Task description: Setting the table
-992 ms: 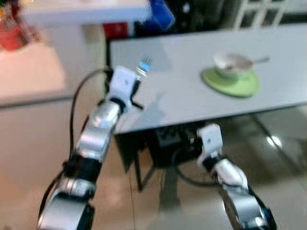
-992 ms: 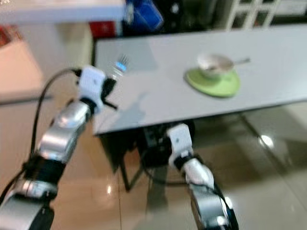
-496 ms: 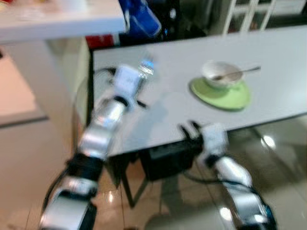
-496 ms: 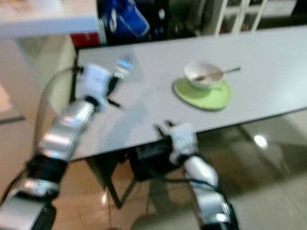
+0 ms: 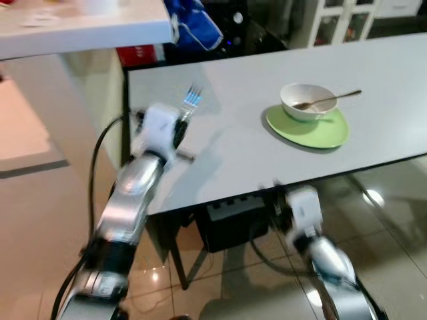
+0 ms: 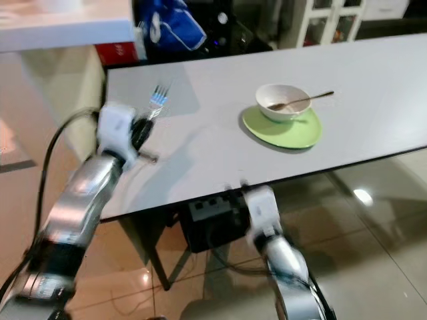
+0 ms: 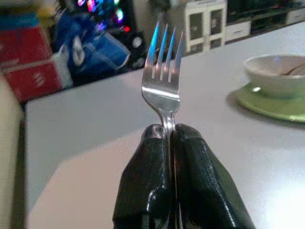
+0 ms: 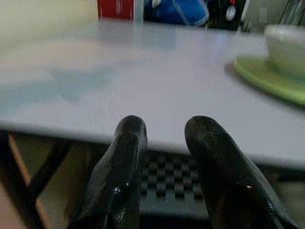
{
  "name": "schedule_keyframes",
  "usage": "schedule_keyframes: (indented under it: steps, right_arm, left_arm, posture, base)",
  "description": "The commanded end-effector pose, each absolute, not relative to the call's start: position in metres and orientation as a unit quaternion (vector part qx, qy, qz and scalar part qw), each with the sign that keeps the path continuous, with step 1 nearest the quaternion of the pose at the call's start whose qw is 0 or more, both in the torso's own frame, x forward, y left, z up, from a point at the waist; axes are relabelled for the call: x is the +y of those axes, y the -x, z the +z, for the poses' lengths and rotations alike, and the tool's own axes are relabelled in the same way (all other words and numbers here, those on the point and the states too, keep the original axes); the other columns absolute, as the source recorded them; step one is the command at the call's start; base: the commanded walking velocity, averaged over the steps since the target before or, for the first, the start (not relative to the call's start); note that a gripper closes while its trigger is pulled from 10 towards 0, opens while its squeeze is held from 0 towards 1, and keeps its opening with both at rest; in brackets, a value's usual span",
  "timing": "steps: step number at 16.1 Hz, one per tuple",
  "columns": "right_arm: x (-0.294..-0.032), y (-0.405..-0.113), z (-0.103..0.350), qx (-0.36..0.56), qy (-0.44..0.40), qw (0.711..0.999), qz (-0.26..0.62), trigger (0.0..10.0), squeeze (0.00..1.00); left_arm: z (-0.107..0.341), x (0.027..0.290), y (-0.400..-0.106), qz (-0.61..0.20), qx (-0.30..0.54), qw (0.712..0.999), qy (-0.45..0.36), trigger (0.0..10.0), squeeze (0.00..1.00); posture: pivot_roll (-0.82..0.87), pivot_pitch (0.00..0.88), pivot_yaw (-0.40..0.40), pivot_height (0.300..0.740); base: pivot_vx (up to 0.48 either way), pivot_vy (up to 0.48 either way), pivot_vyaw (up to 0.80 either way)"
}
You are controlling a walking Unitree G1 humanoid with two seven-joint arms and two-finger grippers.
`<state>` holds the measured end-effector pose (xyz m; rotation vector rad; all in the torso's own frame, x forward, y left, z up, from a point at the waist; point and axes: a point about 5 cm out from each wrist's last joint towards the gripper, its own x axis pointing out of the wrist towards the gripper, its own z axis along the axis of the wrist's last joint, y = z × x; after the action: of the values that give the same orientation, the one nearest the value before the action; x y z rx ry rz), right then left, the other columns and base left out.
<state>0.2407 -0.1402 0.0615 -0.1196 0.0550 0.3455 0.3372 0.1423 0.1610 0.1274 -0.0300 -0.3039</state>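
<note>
A grey table (image 5: 240, 143) holds a bowl (image 5: 307, 101) on a green plate (image 5: 313, 131). The left claw (image 7: 170, 143) pinches a fork (image 7: 163, 71) over the table's corner, ready to place. The right claw (image 8: 164, 143) waits spread below.

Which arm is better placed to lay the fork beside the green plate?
Left. The left gripper already clamps the fork above the table, tines up. The right gripper is open, holds nothing, and sits below the table edge.

The left pincer (image 6: 143, 123) grips a fork (image 6: 157, 99) (apparently tines up) over the table (image 6: 207, 140).
</note>
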Motion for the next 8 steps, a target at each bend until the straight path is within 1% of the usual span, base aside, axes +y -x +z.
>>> schedule_keyframes:
  steps: [1, 2, 4, 5, 6, 8]
  right_arm:
    - [-0.142, -0.246, 0.069, 0.007, 0.067, 0.984, 0.167, 10.0, 0.00]
    - [-0.143, -0.248, 0.067, 0.010, 0.068, 0.984, 0.166, 10.0, 0.00]
    - [-0.145, -0.255, 0.069, 0.005, 0.071, 0.984, 0.163, 10.0, 0.00]
    - [-0.145, -0.256, 0.069, 0.003, 0.070, 0.984, 0.162, 10.0, 0.00]
    - [-0.143, -0.259, 0.068, 0.004, 0.070, 0.984, 0.163, 10.0, 0.00]
    - [-0.139, -0.263, 0.068, 0.003, 0.067, 0.984, 0.167, 10.0, 0.00]
  left_arm:
    - [0.177, 0.148, -0.338, -0.153, -0.044, 0.986, -0.052, 10.0, 0.00]
    - [0.176, 0.160, -0.332, -0.156, -0.040, 0.986, -0.040, 10.0, 0.00]
    - [0.159, 0.183, -0.311, -0.165, -0.008, 0.985, -0.039, 10.0, 0.00]
    - [0.157, 0.185, -0.307, -0.166, -0.002, 0.985, -0.039, 10.0, 0.00]
    - [0.137, 0.190, -0.293, -0.182, 0.024, 0.981, -0.056, 10.0, 0.00]
    - [0.104, 0.197, -0.274, -0.178, 0.074, 0.981, -0.035, 10.0, 0.00]
  posture:
    - [0.07, 0.000, 0.064, 0.740]
    - [0.07, 0.000, 0.069, 0.740]
    - [0.08, 0.000, 0.072, 0.740]
    - [0.08, 0.000, 0.072, 0.740]
    - [0.09, 0.000, 0.066, 0.740]
    - [0.09, 0.000, 0.063, 0.740]
  base:
    - [0.000, 0.000, 0.00]
    - [0.000, 0.000, 0.00]
    - [0.000, 0.000, 0.00]
    - [0.000, 0.000, 0.00]
    - [0.000, 0.000, 0.00]
    - [0.000, 0.000, 0.00]
